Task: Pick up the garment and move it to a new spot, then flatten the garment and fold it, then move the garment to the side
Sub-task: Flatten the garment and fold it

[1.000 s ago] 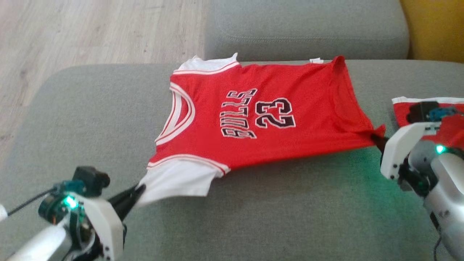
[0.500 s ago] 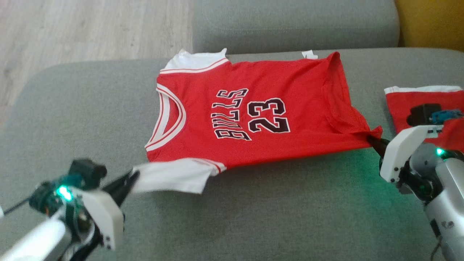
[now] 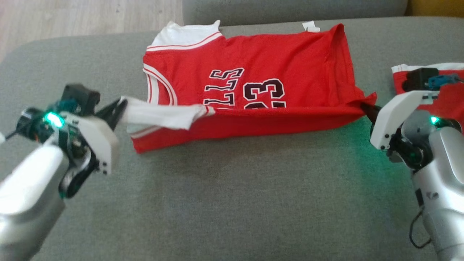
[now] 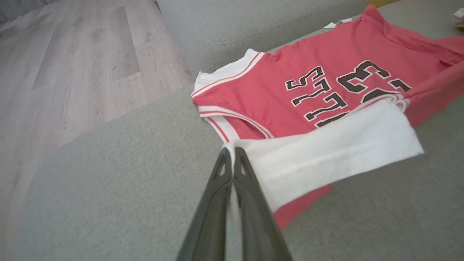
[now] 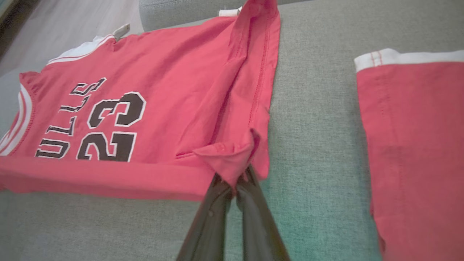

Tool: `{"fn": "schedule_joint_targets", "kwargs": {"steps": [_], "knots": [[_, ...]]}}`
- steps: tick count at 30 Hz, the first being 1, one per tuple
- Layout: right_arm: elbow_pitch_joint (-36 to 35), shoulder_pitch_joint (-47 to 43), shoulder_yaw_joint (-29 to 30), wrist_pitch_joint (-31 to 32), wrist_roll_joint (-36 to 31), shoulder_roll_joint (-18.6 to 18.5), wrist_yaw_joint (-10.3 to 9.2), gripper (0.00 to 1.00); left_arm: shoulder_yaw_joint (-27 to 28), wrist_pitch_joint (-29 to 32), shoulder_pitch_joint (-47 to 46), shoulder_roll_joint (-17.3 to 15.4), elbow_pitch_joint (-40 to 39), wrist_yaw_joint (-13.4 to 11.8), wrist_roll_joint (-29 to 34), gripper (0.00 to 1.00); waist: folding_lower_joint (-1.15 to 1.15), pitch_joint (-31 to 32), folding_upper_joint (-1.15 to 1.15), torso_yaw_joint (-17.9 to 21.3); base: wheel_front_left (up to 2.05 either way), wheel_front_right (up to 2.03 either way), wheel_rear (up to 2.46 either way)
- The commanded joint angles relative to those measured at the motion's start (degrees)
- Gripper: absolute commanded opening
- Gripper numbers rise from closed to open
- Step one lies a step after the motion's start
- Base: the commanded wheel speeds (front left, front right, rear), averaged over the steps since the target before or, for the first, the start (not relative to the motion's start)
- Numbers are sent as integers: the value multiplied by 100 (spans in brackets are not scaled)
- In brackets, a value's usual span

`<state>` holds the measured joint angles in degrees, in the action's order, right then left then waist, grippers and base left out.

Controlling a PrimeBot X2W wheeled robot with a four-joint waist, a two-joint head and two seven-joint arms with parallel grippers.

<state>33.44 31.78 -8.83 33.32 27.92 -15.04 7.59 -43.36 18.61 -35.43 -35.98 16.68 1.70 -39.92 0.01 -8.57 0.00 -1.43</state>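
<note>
We see a red jersey [image 3: 290,54] spread on a grey cushion [image 3: 232,203]. It lies sideways in the far middle of the seat, with the neck to the left and the hem to the right. Black print [image 3: 261,90] edged in white reads "23" beside letters ending "LLS".

Our left gripper [image 3: 121,105], at the near left, has its two dark fingers pressed together on the end of the near sleeve [image 3: 159,114]. This sleeve is white and stretched out to the left. Our right gripper [image 3: 363,107], at the right, is pinched tight on the near hem corner [image 3: 368,98]. Between the two grips the jersey's near edge runs as a taut red band, raised and hiding the near part of the print.

The far sleeve [image 3: 185,34], also white, lies flat by the cushion's far edge. Green light tints the cushion beside the right gripper. A second red cloth [image 5: 417,145] with a white band lies flat to the right, apart from the jersey. A back cushion [image 3: 290,9] sits beyond, and pale wood floor [image 3: 79,16] shows at the far left.
</note>
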Motion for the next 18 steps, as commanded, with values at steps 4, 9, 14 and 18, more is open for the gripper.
{"fn": "schedule_joint_targets", "kwargs": {"steps": [4,9,14,18], "knots": [[-36,447,63,40,-278,158,-10,0,139,28,-842,-29,477,164,216,0,-1,-181,0,96,0,0,0],[177,703,118,33,-524,326,-10,0,-60,-36,-1248,191,1093,318,415,0,-1,-355,0,171,0,0,0],[462,995,166,-100,-697,435,-10,0,-248,-273,-1653,556,1738,398,608,0,-1,-564,0,222,0,0,0],[674,1241,391,-486,-916,497,-10,100,-193,-740,-1971,822,2185,218,754,100,-1,-693,0,252,0,0,0]]}}
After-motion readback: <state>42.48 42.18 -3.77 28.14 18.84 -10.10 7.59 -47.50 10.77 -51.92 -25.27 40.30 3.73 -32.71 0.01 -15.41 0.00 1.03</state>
